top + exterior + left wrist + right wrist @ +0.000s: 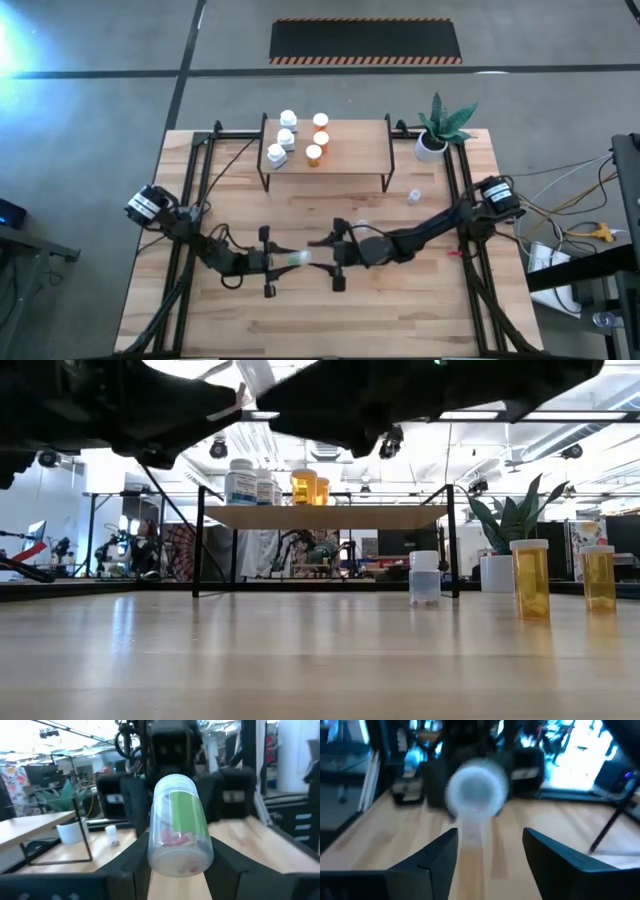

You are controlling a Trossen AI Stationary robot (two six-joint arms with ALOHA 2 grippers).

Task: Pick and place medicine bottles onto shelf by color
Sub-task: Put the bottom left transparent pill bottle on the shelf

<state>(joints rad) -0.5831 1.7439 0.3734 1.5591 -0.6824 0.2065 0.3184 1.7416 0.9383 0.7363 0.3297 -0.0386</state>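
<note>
A clear medicine bottle (179,827) with a green label and white cap hangs over the table's middle, and my left gripper (283,259) is shut on it. My right gripper (322,243) faces it from the table's right, open. Its fingertips are just short of the cap (476,787), with nothing between them. The shelf (350,150) stands at the far middle on its black legs. White bottles (283,135) stand on its left part, with orange ones (319,140) beside them. Another clear bottle (413,195) stands upright on the table right of the shelf. My left gripper pinches the clear bottle between its two fingers (131,865), on the bottle's sides near its bottom end (156,854). The fingers come level from the table's left and lie along the bottle. The bottle is lifted clear and lies level, its cap toward my right gripper.
A potted plant (438,130) stands at the far right corner. In the low view two orange bottles (530,578) (598,575) stand upright on the table to the right. Black frame rails (190,190) run along both table sides. Bare tabletop lies in front of the shelf.
</note>
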